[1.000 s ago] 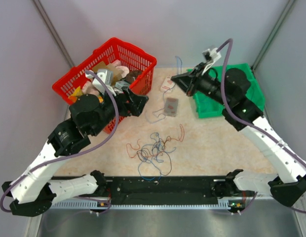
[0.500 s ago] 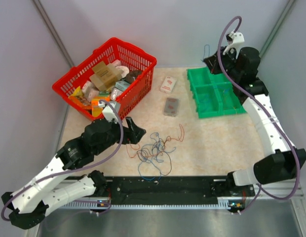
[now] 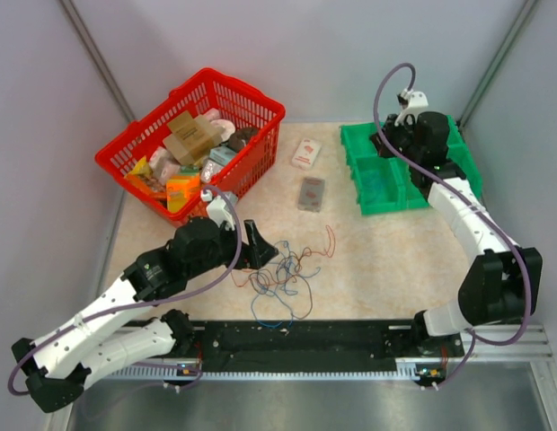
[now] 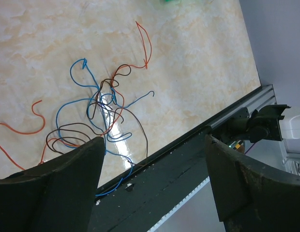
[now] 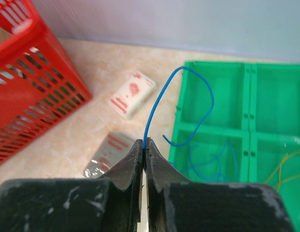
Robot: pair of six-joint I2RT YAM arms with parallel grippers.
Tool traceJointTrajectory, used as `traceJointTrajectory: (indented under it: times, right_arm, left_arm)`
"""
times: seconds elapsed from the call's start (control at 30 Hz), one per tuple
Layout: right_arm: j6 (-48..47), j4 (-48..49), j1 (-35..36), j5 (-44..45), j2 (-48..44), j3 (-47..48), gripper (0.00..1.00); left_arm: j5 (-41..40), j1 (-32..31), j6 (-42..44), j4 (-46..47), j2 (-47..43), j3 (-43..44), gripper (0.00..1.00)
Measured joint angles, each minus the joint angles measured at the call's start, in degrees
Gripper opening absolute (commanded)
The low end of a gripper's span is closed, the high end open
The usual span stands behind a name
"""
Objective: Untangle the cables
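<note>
A loose tangle of thin blue, red, orange and black cables (image 3: 283,274) lies on the table near the front edge; it also shows in the left wrist view (image 4: 104,113). My left gripper (image 3: 260,250) is open and empty, just left of and above the tangle. My right gripper (image 3: 384,144) is over the green tray (image 3: 397,199), shut on a single blue wire (image 5: 162,99) that curls up from the fingertips (image 5: 144,145). More blue wires (image 5: 208,162) and orange wires (image 5: 285,166) lie in the tray's compartments.
A red basket (image 3: 193,144) full of packets stands at the back left. A white packet (image 3: 305,153) and a silver packet (image 3: 311,193) lie between basket and tray. A black rail (image 3: 296,337) runs along the table's front edge.
My left gripper has come down and right to the tangle's left side. My right gripper has moved right and lowered over the green tray with the blue wire.
</note>
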Motion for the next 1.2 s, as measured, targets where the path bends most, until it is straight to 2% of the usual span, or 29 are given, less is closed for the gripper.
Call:
traceJointTrajectory:
  times: [0.1, 0.23, 0.47, 0.6, 0.83, 0.87, 0.93, 1.0, 1.03, 1.17, 1.2]
  right_arm:
    - [0.2, -3.2, 0.0, 3.7, 0.2, -1.9, 0.0]
    - [2.1, -9.8, 0.0, 8.2, 1.0, 0.2, 0.0]
    - [7.4, -19.9, 0.0, 10.3, 2.2, 1.2, 0.0]
    - [8.8, -24.4, 0.0, 9.8, 7.2, 4.6, 0.0]
    - [8.5, -29.6, 0.0, 12.0, 22.0, 14.8, 0.0]
    - [8.2, -30.3, 0.0, 12.5, 23.9, 16.4, 0.02]
    - [7.6, -32.9, 0.0, 14.1, 28.7, 21.5, 0.3]
    - [7.3, -34.1, 0.0, 15.0, 30.6, 23.6, 0.48]
    - [6.9, -35.1, 0.1, 15.3, 30.7, 23.6, 0.53]
    - [5.1, -37.9, 2.0, 18.9, 27.1, 22.1, 0.6]
    - [4.9, -38.3, 3.1, 20.1, 24.9, 20.7, 0.66]
  left_arm:
    - [0.0, 0.0, -0.2, 0.2, 0.0, -0.3, 0.86]
    - [0.0, 0.0, -0.6, 0.6, 0.1, -1.1, 0.86]
    - [0.5, 0.0, -0.9, 2.4, 3.3, -1.2, 0.85]
    - [1.5, 0.0, -1.0, 3.4, 5.8, -1.3, 0.85]
    - [2.9, 0.0, -0.8, 4.3, 9.8, -1.9, 0.83]
    - [3.2, 0.0, -0.7, 4.4, 10.6, -2.0, 0.83]
    - [4.5, 0.0, -0.4, 4.7, 12.4, -2.0, 0.83]
    - [6.0, 0.0, 0.0, 4.7, 14.2, -2.0, 0.84]
    - [6.6, 0.0, 0.2, 4.8, 15.2, -2.0, 0.85]
    - [7.7, 0.0, 1.1, 5.0, 19.1, -1.9, 0.86]
    - [7.7, 0.0, 1.7, 5.0, 20.5, -1.9, 0.84]
